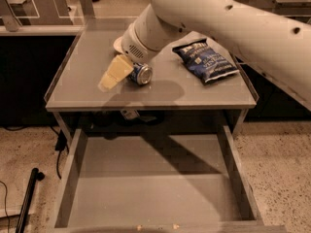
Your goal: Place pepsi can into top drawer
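The pepsi can (141,74) lies on its side on the grey table (82,67), silver end facing the front. My gripper (112,75), cream-coloured, hangs from the large white arm just left of the can, its tip low over the tabletop and beside the can, not around it. The top drawer (69,178) is pulled fully open below the table's front edge, and nothing lies in it.
A dark-blue chip bag (206,60) lies flat on the table's right side. A white bowl (118,44) sits behind the can, mostly hidden by the arm. The arm spans the upper right. A black pole (26,198) stands on the floor at left.
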Action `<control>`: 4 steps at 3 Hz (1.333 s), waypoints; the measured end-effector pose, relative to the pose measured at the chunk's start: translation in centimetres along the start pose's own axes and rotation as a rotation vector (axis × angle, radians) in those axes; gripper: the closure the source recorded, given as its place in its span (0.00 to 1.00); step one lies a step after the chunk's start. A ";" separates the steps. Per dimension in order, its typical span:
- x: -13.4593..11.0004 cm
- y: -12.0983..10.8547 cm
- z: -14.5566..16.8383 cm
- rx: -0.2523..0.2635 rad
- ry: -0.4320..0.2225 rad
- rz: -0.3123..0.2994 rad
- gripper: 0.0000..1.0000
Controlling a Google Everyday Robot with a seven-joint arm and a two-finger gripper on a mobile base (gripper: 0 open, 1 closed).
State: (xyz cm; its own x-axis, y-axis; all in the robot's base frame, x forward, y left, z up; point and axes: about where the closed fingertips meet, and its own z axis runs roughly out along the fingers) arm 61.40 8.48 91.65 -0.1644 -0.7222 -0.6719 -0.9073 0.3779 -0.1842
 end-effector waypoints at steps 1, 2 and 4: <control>0.6 -2.4 1.7 0.063 0.034 -0.025 0.00; 1.5 -4.3 2.8 0.104 0.058 -0.028 0.00; 3.3 -4.9 5.0 0.107 0.088 0.005 0.00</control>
State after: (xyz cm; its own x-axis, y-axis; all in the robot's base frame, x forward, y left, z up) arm 67.26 7.09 86.72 -0.2060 -0.7665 -0.6083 -0.8608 0.4375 -0.2598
